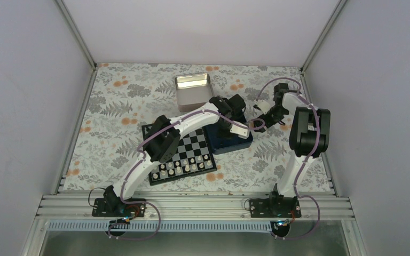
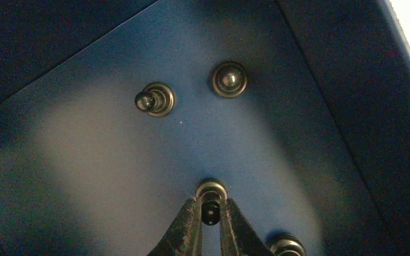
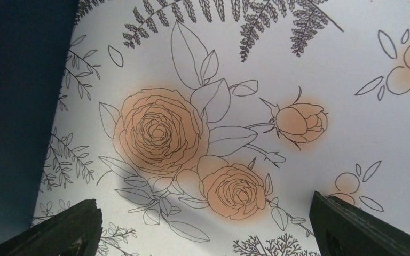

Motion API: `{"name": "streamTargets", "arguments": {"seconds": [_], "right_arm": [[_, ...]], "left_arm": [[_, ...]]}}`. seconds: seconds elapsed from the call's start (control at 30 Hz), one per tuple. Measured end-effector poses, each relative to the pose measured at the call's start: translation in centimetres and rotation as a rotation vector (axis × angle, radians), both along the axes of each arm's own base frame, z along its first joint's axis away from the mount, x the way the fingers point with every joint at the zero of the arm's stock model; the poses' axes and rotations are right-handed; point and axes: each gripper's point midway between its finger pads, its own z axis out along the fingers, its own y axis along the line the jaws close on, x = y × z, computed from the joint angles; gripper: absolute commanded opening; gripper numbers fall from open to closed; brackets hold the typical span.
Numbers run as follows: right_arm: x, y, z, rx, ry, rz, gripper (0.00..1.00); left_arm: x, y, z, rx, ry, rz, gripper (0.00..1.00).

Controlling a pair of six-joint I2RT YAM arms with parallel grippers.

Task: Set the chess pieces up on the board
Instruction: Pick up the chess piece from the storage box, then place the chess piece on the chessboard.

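Note:
Inside the navy blue box my left gripper is shut on a small black chess piece, pinched between both fingers. Two more black pieces stand on the box floor farther off, and another sits just right of my fingers. The board lies left of the box, partly under the left arm, with cream-white chessmen on its near rows. My right gripper hangs open over the floral cloth right of the box, holding nothing.
A shiny metal tin stands behind the board. The navy box touches the board's right side, and its wall fills the left of the right wrist view. The right arm folds near the right wall.

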Motion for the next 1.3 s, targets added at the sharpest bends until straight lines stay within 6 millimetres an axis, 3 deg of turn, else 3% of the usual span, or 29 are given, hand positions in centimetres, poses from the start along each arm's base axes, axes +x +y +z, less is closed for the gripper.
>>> {"name": "streamTargets", "arguments": {"seconds": [0.4,0.57,0.73,0.83,0.93,1.03,1.17,1.3], "right_arm": [[0.0,0.0,0.0,0.000,0.000,0.000,1.00],[0.0,0.0,0.0,0.000,0.000,0.000,1.00],[0.0,0.0,0.0,0.000,0.000,0.000,1.00],[0.0,0.0,0.0,0.000,0.000,0.000,1.00],[0.0,0.0,0.0,0.000,0.000,0.000,1.00],[0.0,0.0,0.0,0.000,0.001,0.000,1.00],[-0.1,0.0,0.1,-0.001,0.003,0.000,1.00],[-0.2,0.0,0.1,0.000,0.009,0.000,1.00]], "left_arm": [[0.3,0.1,0.1,0.009,-0.014,-0.001,0.04],[0.9,0.5,1.0,0.012,-0.039,0.012,0.04],[2.2,1.4,4.2,-0.009,-0.091,0.041,0.04],[3.4,2.6,7.4,-0.044,-0.135,0.074,0.04],[4.4,5.4,10.5,-0.067,-0.177,0.126,0.04],[5.2,9.3,11.7,-0.058,-0.190,0.193,0.04],[5.3,15.2,9.8,0.006,-0.166,0.291,0.04],[3.4,19.7,6.5,0.089,-0.097,0.354,0.04]]}}
